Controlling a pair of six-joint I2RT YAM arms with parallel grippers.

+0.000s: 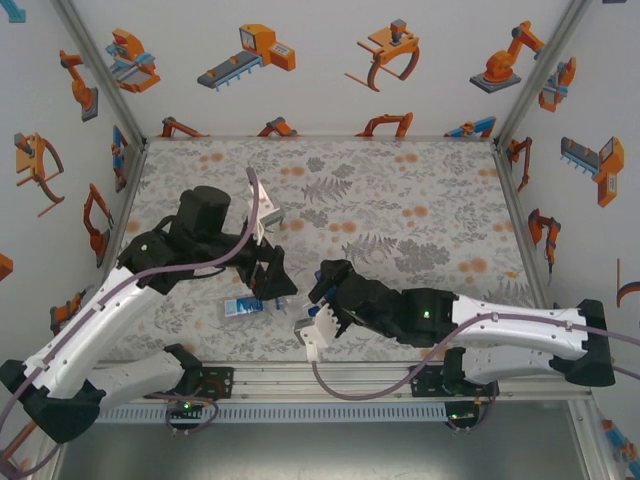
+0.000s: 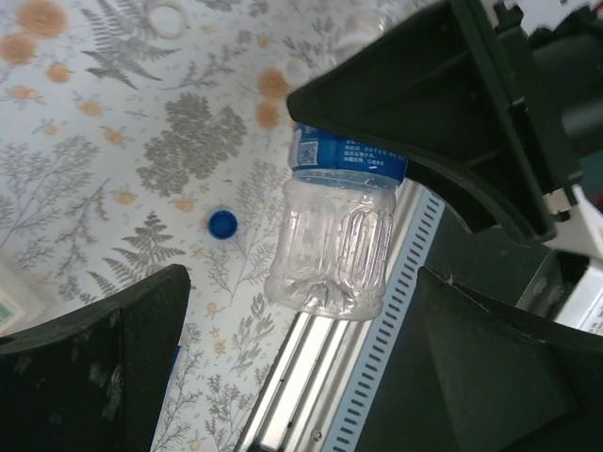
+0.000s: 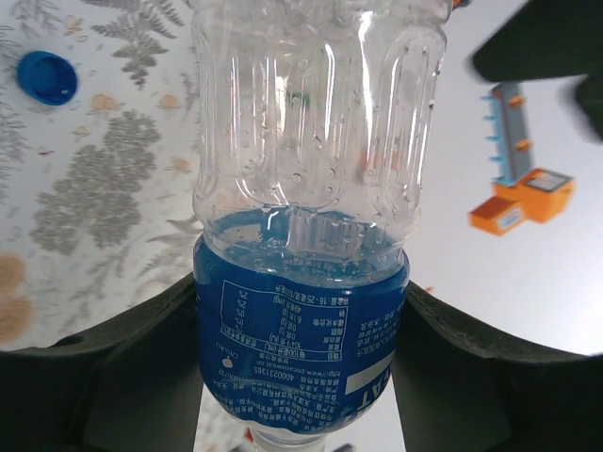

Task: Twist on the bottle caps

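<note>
While closed part-way onto a blue-label bottle and gripping it, right gripper at lower centre of the top view. On right wrist cam, black fingers pressed against both sides of the blue label band in the lower half of frame, clear ribbed body running up past the top edge. Looks lifted off the table, not resting on it. On left wrist cam, same bottle mid-frame, label end tucked under the right gripper's black housing at upper right, clear base pointing down over the metal rail. Can't tell whether capped: neck end hidden in every view. Left gripper just left of the right one in the top view, spread fully wide, holding nothing. Its fingers at lower left and lower right of its own cam, held bottle framed between them but touching neither. Spotted one blue cap loose on the table, left of centre on left wrist cam, upper left corner on right wrist cam, apart from the held bottle. Also a second blue-label bottle lying on its side on the table, lower left of centre in the top view, just below the left gripper. Also a pale ring at the top edge of left wrist cam, too washed out to identify.
</note>
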